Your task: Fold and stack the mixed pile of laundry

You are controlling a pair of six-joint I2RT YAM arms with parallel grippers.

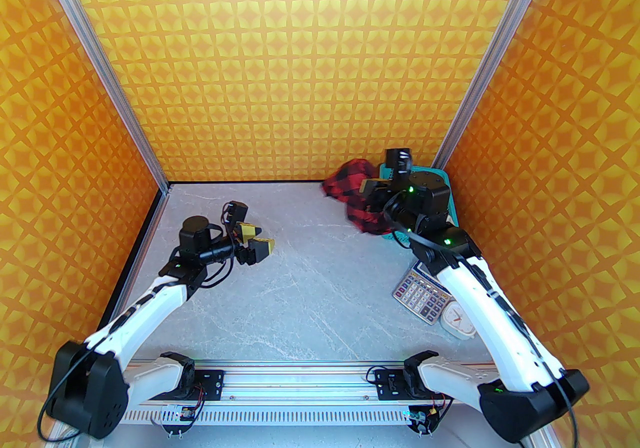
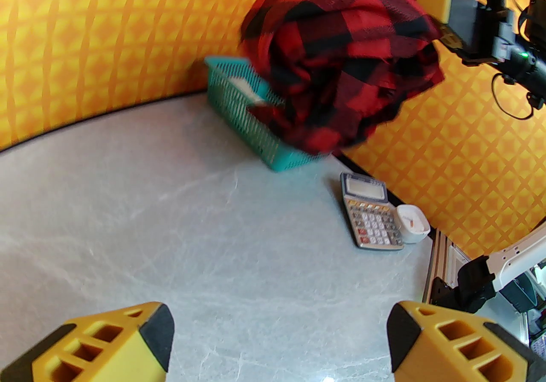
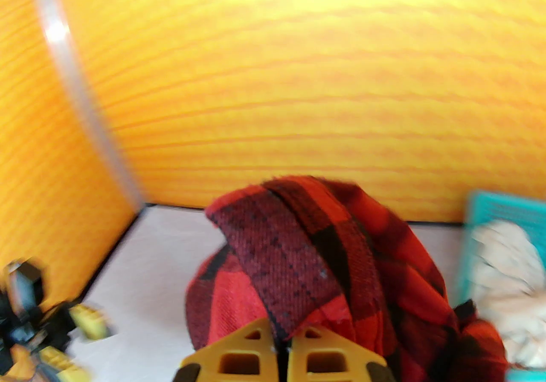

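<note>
While aloft, buffalo-check shirt (image 2: 341,68): long axis near vertical, bottom over basket (image 2: 239,124).

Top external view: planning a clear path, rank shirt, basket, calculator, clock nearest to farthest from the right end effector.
1. checked shirt, gripped by the right end effector.
2. teal basket, far right corner.
3. calculator, toward the arm bases.
4. white clock, beyond the calculator.

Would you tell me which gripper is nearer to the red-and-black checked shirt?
Right. The right gripper is shut on a fold of the shirt, holding it up by the teal basket. The left gripper hangs open over the table on the left side, well apart from it.
</note>
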